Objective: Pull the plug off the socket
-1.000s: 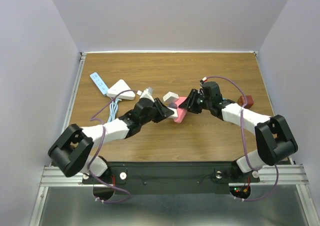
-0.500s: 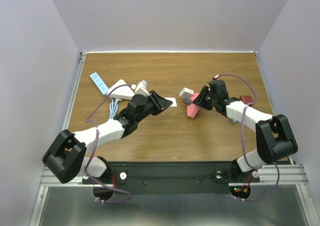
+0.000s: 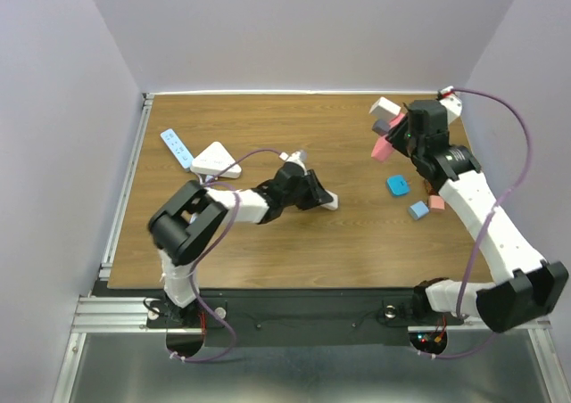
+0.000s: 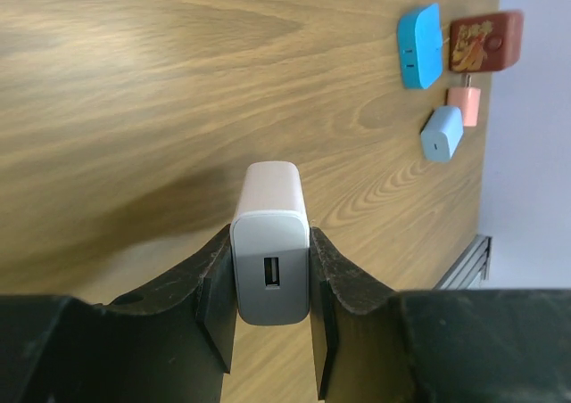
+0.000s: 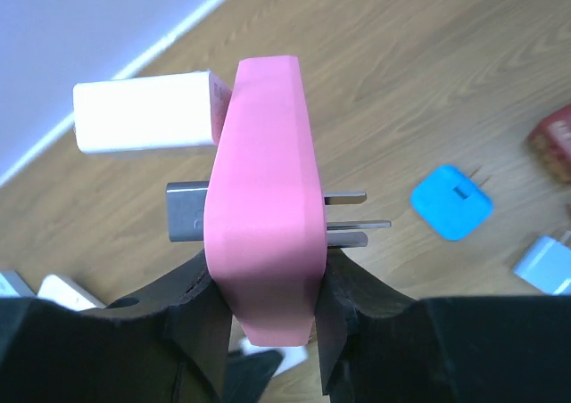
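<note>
You're looking at a wood-grain table (image 3: 268, 127) boxed by plain pale lavender walls (image 3: 303, 28), evenly lit, with a metal rail (image 3: 125, 189) at frame left.

this was a robotics lab test cell: a wood-grain table (image 3: 268, 118) stood boxed in on three sides by bare pale lilac walls (image 3: 294, 28), and along its near edge ran an aluminium rail frame (image 3: 107, 309) with a black mounting plate (image 3: 303, 307) that carried two white-and-black arms (image 3: 482, 207) side by side. small practice props lay loose on the wood. a blue adapter (image 4: 419, 33), a red block (image 4: 486, 39) and a pale blue charger (image 4: 442, 133) sat well beyond the jaws of the left gripper (image 4: 270, 242) and off to their right, and a white power strip (image 3: 176, 148) lay well behind those jaws.
</note>
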Tool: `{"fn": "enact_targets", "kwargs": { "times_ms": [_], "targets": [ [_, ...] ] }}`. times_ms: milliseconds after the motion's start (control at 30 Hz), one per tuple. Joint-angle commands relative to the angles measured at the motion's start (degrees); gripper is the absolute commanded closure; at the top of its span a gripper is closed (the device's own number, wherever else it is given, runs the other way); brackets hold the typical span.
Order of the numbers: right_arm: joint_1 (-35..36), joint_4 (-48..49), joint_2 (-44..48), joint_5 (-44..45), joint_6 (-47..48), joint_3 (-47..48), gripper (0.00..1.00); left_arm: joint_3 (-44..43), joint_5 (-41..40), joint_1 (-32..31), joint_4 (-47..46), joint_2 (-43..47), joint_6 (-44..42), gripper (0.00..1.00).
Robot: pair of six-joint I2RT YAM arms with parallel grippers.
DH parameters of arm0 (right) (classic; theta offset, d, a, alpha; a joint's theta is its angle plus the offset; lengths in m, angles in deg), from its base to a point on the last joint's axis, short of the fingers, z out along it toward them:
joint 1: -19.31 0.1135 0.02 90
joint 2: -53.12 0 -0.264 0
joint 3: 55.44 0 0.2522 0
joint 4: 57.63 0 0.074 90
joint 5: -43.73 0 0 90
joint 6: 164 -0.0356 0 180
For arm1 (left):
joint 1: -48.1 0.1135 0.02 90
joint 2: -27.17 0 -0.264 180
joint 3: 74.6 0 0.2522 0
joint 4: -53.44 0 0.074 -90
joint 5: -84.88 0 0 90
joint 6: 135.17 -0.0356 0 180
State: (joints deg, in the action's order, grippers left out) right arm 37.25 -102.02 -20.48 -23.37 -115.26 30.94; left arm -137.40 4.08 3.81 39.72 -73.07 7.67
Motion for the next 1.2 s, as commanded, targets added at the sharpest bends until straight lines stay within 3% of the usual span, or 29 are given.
{"fn": "enact_targets", "kwargs": {
  "times_ms": [0,167,200,233,300,333,433,467,567,667,933,1167],
  "targets": [
    [-0.4,-3.1,5.0,7.9,-1.5,2.4,1.00,-10.9,4.9,-2.5,-7.1,-8.0,-0.2,1.00],
    [-0.5,-4.8,8.2,5.9,-1.5,1.2,1.00,-22.6,7.4,-6.2,-8.5,-18.4,1.9,1.00],
    [-0.5,-4.8,8.7,5.4,-1.5,0.3,1.00,-26.0,7.6,-6.7,-9.0,-21.3,3.1,0.96],
    [-0.5,-4.8,9.4,5.1,-1.5,0.0,1.00,-27.7,8.6,-7.1,-9.4,-22.9,3.9,0.82],
    [-0.5,-4.8,10.1,4.4,-1.6,-0.5,1.00,-32.9,9.6,-8.3,-9.7,-27.2,5.6,0.65],
    [-0.5,-4.8,10.3,4.1,-1.6,-0.9,0.99,-34.4,10.5,-8.7,-9.7,-28.4,5.8,0.46],
    [-0.6,-4.8,10.9,3.3,-1.7,-1.4,0.99,-39.5,11.5,-10.0,-9.5,-32.3,6.7,0.24],
    [-0.5,-4.8,11.0,3.3,-1.5,-1.6,1.00,-40.2,11.4,-10.2,-9.4,-32.8,6.9,0.24],
    [-0.6,-4.8,11.5,2.9,-1.5,-2.1,0.99,-39.6,10.4,-10.2,-9.3,-32.9,6.9,0.06],
    [-0.5,-4.7,11.5,1.8,-1.2,-2.3,1.00,-35.4,8.7,-9.7,-9.3,-29.1,4.9,0.05],
    [-0.6,-3.7,11.0,-1.6,-0.1,-4.3,1.00,-15.0,3.0,-5.7,-5.5,-8.7,-2.1,0.01],
    [-0.6,0.2,6.4,-18.7,5.8,-6.5,1.00,-4.1,2.0,-3.2,-3.1,5.0,-4.8,0.01]
  ]
}}
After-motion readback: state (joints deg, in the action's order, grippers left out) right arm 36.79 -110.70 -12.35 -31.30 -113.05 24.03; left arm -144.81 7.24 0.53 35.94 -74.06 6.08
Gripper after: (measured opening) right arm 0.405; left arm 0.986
